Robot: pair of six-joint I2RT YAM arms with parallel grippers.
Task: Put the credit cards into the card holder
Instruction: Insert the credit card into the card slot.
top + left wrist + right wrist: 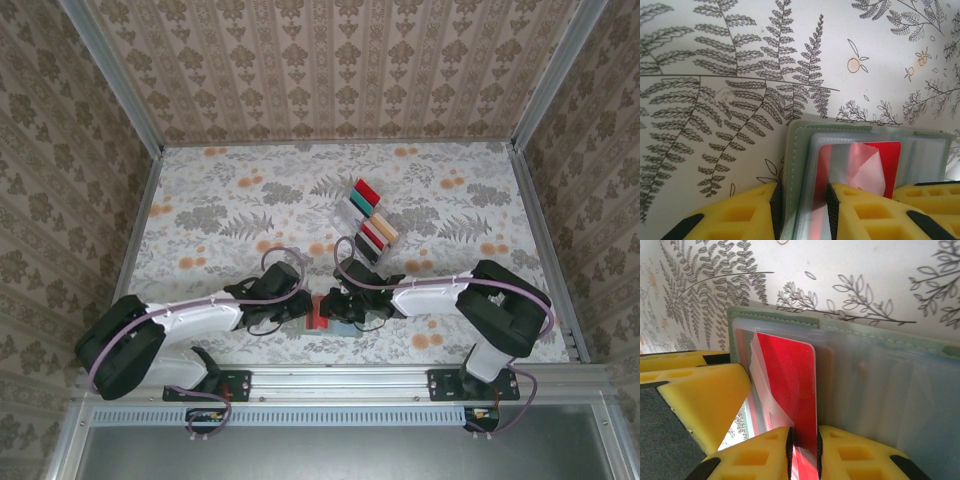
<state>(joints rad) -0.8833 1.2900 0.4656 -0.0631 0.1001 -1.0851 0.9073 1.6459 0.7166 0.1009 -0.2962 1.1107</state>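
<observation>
Top external view: on the floral-patterned table the two arms reach inward and meet at the card holder, which lies near the front edge, about midway between the two arm bases. The left gripper is at the holder's left side and the right gripper is over it, with a red card showing between them. Well behind the holder and a little to its right stands a clear rack holding the other credit cards, in red, teal, beige and black. Left wrist view: the left gripper has its yellow fingers part open around the left edge of the grey-green card holder, with its cover and the clear pocket sleeves between them. The red card sits among those sleeves, partly behind glossy clear plastic. Right wrist view: the right gripper is clenched on the lower edge of the red card, which stands upright against the holder's clear pockets, a clear flap overlapping its left part. The card holder spreads open behind and to the right of the card, and a yellow finger of the left gripper is just left of it.
</observation>
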